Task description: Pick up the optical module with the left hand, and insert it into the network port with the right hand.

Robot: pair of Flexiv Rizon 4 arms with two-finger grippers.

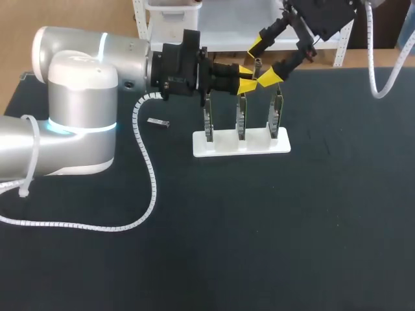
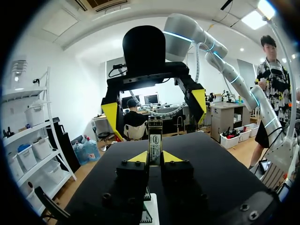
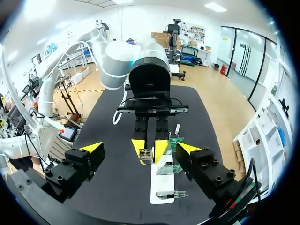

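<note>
My left gripper is shut on the optical module, a slim metal piece held upright between its yellow tips. It hangs above the white stand, which holds three upright green boards carrying the network ports. My right gripper faces the left one with its fingers wide open on either side of the module's tip, not touching it. In the right wrist view the module shows ahead, midway between my right gripper fingers, with the left gripper behind it and the boards beneath.
A second small silver module lies flat on the black table left of the stand. The left arm's white spiral cable loops over the table's left half. The stand sits under both grippers.
</note>
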